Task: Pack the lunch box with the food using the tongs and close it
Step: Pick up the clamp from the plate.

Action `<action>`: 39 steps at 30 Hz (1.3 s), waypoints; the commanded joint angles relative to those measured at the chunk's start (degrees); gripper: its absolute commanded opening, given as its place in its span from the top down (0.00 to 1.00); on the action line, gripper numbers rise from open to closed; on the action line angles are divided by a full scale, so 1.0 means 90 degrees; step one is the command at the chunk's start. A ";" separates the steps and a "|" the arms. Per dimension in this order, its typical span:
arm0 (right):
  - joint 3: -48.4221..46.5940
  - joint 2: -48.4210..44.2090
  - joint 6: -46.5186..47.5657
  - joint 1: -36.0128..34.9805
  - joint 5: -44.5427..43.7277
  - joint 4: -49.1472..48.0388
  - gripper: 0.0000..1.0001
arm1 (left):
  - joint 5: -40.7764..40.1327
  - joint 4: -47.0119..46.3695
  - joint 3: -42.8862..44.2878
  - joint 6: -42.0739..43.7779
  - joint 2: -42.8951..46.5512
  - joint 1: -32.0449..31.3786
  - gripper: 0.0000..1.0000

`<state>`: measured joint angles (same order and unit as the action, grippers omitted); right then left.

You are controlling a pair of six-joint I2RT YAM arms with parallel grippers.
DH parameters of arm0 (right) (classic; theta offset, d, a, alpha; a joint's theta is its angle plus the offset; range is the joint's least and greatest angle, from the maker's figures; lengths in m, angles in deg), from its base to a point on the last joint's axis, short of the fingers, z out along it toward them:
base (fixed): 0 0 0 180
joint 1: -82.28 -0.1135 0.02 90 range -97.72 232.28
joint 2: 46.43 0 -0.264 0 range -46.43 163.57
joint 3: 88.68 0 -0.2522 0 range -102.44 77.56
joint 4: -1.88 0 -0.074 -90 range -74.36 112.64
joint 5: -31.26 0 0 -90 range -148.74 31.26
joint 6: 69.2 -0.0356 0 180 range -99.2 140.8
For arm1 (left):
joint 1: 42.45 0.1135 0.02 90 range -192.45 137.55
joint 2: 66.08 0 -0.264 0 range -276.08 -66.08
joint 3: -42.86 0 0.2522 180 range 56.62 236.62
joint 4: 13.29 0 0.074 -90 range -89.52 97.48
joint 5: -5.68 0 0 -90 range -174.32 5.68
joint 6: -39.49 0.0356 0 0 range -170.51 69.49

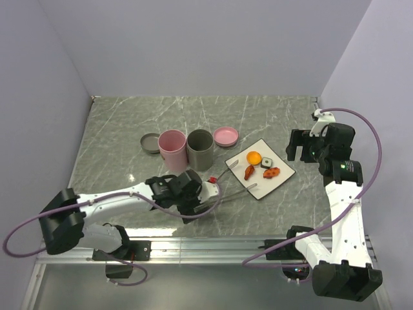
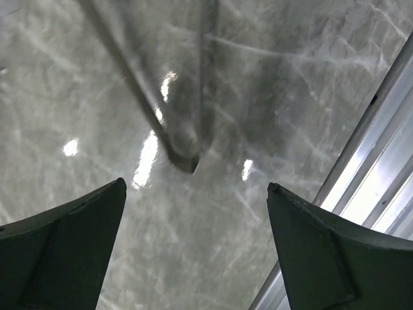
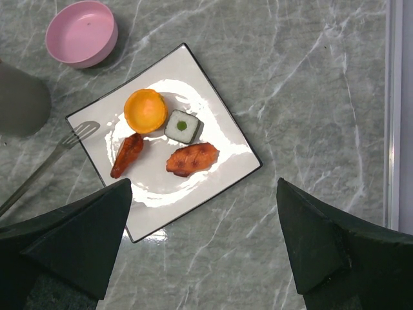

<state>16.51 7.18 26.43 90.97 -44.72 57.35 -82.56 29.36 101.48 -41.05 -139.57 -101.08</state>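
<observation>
Silver tongs [image 3: 77,135], tip on plate [image 3: 213,123] rim

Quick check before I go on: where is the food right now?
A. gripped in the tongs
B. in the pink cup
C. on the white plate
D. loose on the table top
C: the orange round piece, the cube, the thin brown lump and the broad brown lump all lie on the white plate, and the tongs hold nothing.
</observation>
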 commanded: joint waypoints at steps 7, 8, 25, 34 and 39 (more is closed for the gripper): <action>-0.0247 0.0001 0.0029 0.0060 0.0034 -0.0006 0.00 | -0.0576 -0.0758 0.0542 -0.0708 -0.1217 -0.0458 0.02; -0.0257 0.0001 0.0029 0.0070 0.0053 -0.0006 0.00 | -0.0557 -0.0787 0.0639 -0.0786 -0.1286 -0.0468 0.01; -0.0276 0.0128 -0.0020 0.0070 0.0122 -0.0065 0.00 | -0.0616 -0.1081 0.1489 -0.0914 -0.2732 -0.0497 0.01; -0.0208 0.0050 -0.0039 0.0080 0.0132 -0.0123 0.00 | -0.0645 -0.1178 0.1978 -0.0806 -0.3142 -0.0487 0.01; -0.0218 0.0050 -0.0059 0.0089 0.0171 -0.0104 0.00 | -0.0518 -0.1344 0.2037 -0.0690 -0.3211 -0.0468 0.01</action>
<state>16.48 8.20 26.28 91.21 -44.02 57.29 -87.59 18.93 118.14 -48.13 -167.99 -105.16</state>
